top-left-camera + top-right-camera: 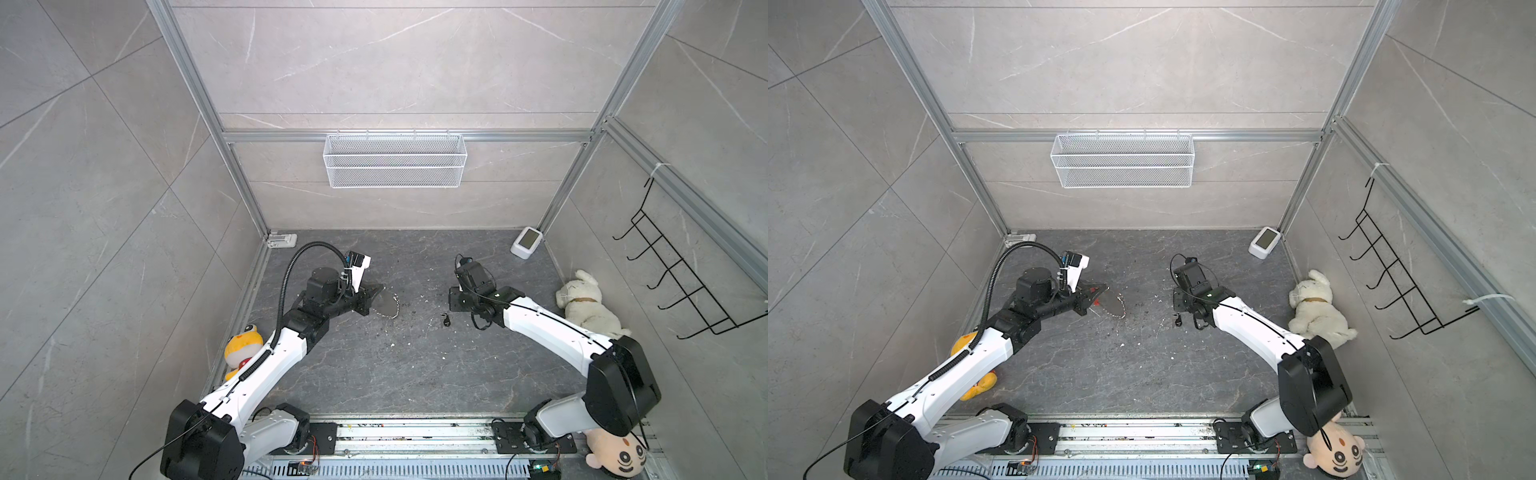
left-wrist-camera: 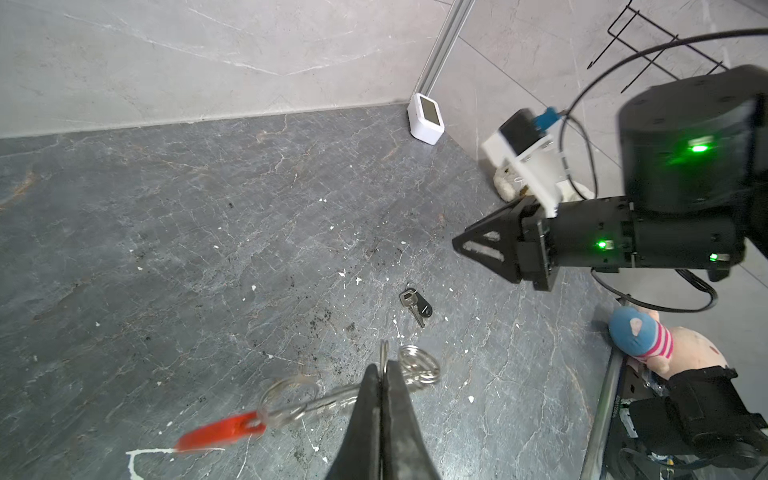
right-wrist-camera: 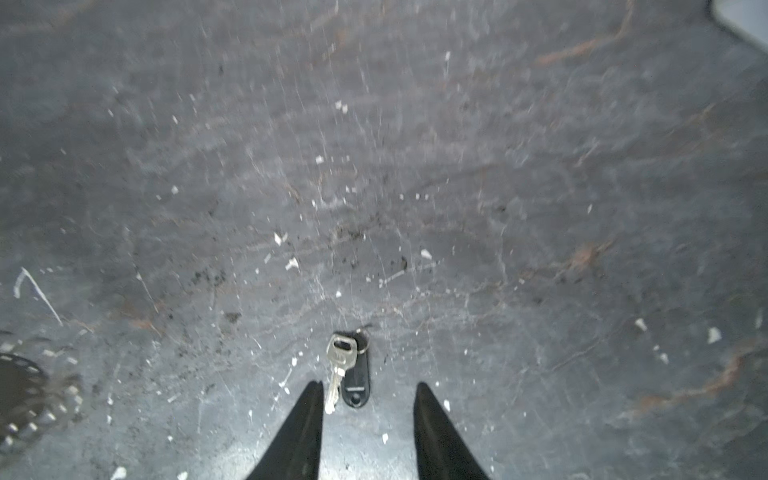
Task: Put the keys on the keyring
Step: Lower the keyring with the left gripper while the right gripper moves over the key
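The keys, silver with a black oval tag, lie loose by the right gripper's parted tips. Only the left wrist view resolves the left gripper clamping the red-barred wire keyring. The tabletop is dark, scuffed stone.

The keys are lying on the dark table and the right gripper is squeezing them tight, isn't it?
No. The keys do lie on the dark table, but the right gripper is not squeezing them: the right wrist view shows its jaws open, with the keys lying free at its tips.
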